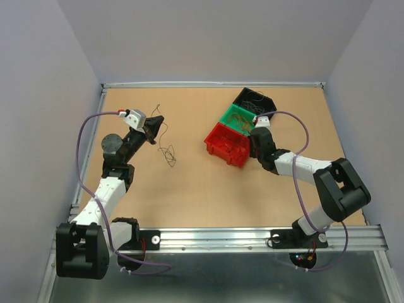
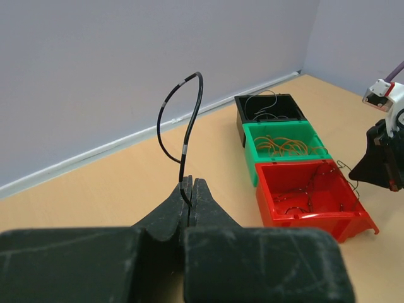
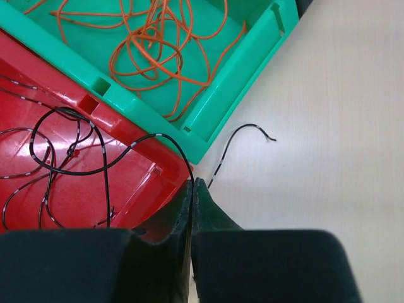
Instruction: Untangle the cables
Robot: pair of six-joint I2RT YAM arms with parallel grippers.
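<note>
Two thin cables are gripped at once on a tan worktop (image 1: 202, 189). The left tool (image 2: 190, 189) is shut tight on a dark cable (image 2: 185, 149), which is carried up from the pinched fingertips and bent over in a tall loop above them. More fine wire (image 1: 168, 153) is seen curled just beside that tool; whether it is joined to the held piece cannot be told. The right tool (image 3: 192, 184) is closed on a banded cable (image 3: 159, 135) at the corner of the red bin (image 3: 145, 189). This cable is draped over the rim into the bin, with a short free end left on the worktop. Three bins are set touching in a row: the red one, a green bin (image 3: 240, 69) filled with orange cables (image 3: 158, 44), and a black bin (image 2: 241, 117) with thin wires inside.
</note>
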